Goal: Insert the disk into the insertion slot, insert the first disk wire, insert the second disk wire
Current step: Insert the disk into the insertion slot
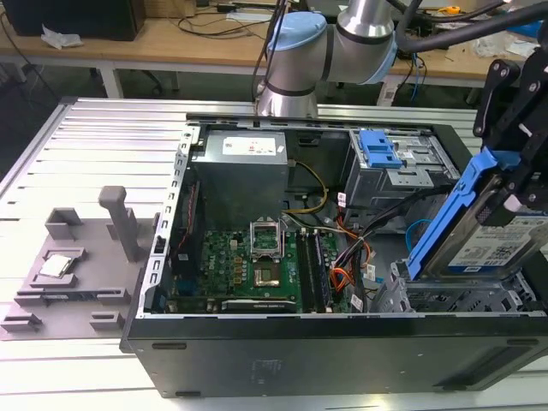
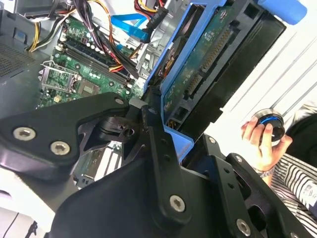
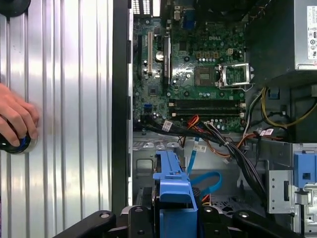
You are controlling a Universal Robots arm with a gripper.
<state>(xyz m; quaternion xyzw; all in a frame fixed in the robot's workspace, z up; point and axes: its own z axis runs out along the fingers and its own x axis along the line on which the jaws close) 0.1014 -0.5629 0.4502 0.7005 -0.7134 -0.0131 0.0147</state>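
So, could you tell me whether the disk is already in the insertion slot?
Out: the claw holds the disk tilted, above the insertion slot.

Cable bundle (image 1: 355,253) crowds btwn mobo (image 1: 240,257) & insertion slot (image 1: 454,300); above mobo open.

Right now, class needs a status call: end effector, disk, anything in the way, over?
End effector shut on the disk. Disk tilted above the insertion slot, not in. Blue cable looped close beside it.
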